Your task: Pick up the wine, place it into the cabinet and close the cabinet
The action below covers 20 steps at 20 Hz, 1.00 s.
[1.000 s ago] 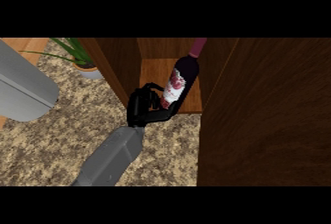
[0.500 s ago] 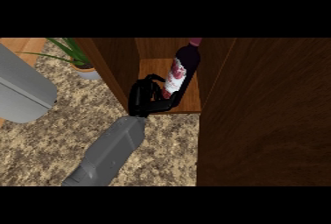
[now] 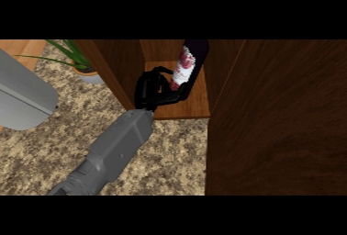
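The wine (image 3: 187, 66) is already inside the cabinet (image 3: 278, 114), over its wooden shelf (image 3: 186, 103), with the hand (image 3: 152, 89) curled round the bottle's lower body. Whether the base rests on the shelf cannot be told. By my judgement, the lift and carry are done; releasing, drawing the hand out and closing the door are left. The bottle is dark, glossy glass with a white and red label. The cabinet is dark brown grained wood, the shelf a lighter board. The surface (image 3: 169, 156) is speckled stone. A leafy potted plant (image 3: 78, 62) stands to the left
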Each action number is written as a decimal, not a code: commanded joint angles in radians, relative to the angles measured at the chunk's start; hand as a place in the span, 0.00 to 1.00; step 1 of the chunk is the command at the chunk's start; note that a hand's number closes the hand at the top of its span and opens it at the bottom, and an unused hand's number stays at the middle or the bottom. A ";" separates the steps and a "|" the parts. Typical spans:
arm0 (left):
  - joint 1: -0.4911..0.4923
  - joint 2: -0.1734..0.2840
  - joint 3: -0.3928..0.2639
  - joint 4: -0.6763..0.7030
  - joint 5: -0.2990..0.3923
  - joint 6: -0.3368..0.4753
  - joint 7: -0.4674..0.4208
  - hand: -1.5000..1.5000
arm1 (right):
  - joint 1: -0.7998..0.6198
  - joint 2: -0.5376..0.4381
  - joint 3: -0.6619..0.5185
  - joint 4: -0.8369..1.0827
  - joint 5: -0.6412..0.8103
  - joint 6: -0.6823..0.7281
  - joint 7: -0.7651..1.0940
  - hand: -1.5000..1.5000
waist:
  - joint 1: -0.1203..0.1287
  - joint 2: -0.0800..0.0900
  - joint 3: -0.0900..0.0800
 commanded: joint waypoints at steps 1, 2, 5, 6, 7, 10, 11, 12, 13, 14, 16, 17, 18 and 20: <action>-0.032 0.000 0.020 0.108 0.008 -0.026 -0.017 1.00 | -0.031 -0.018 -0.020 -0.020 -0.038 -0.010 0.049 0.00 | -0.008 0.004 0.000; -0.083 0.000 0.046 0.161 -0.016 -0.035 0.007 1.00 | 0.024 0.005 0.010 -0.036 0.009 -0.005 0.007 0.00 | -0.006 0.004 0.000; -0.111 0.002 0.048 0.187 -0.018 -0.022 0.029 1.00 | 0.073 -0.009 -0.007 -0.069 -0.024 0.025 -0.003 0.00 | -0.007 0.003 0.000; -0.070 0.000 0.034 0.170 0.003 -0.005 -0.016 1.00 | 0.029 -0.014 -0.009 -0.008 -0.021 0.034 -0.021 0.00 | -0.017 0.007 0.000; -0.018 0.000 -0.003 0.101 0.034 0.042 -0.034 1.00 | -0.030 -0.021 -0.003 0.000 -0.031 0.012 0.030 0.00 | -0.038 0.012 -0.001; -0.027 0.000 0.029 0.184 0.013 -0.051 -0.048 1.00 | 0.020 0.018 0.035 -0.006 -0.006 0.015 -0.016 0.00 | -0.023 0.010 -0.001; -0.025 0.000 0.017 0.168 0.011 -0.034 -0.052 1.00 | -0.009 0.005 0.033 -0.033 0.019 -0.010 0.026 0.00 | -0.023 0.008 -0.001; -0.060 0.000 0.038 0.180 0.024 -0.026 -0.033 1.00 | -0.053 -0.011 0.004 0.018 -0.005 -0.006 0.030 0.00 | -0.020 0.010 -0.001; -0.057 0.000 0.035 0.152 0.037 0.009 -0.034 1.00 | -0.050 -0.025 -0.019 -0.031 -0.057 -0.006 0.066 0.00 | -0.026 0.008 -0.001; -0.054 0.000 0.067 0.204 0.028 -0.032 -0.083 1.00 | -0.038 -0.023 -0.031 -0.011 -0.044 -0.005 0.040 0.00 | -0.013 0.008 -0.001; -0.056 0.000 0.096 0.233 0.032 -0.047 -0.120 1.00 | 0.012 -0.021 -0.019 -0.031 -0.032 0.009 0.029 0.00 | -0.011 0.007 -0.001; -0.070 0.019 0.084 0.208 0.009 -0.039 -0.096 1.00 | 0.023 0.003 -0.003 0.009 0.000 0.011 -0.022 0.00 | 0.008 0.000 0.000; -0.045 0.000 0.089 0.210 0.021 -0.029 -0.156 1.00 | -0.006 -0.002 -0.004 0.000 0.008 0.002 -0.014 0.00 | -0.001 0.004 0.000; -0.091 0.000 0.091 0.226 0.011 0.001 -0.182 0.00 | -0.054 0.002 0.021 0.021 0.033 -0.015 0.010 0.00 | -0.002 0.008 -0.001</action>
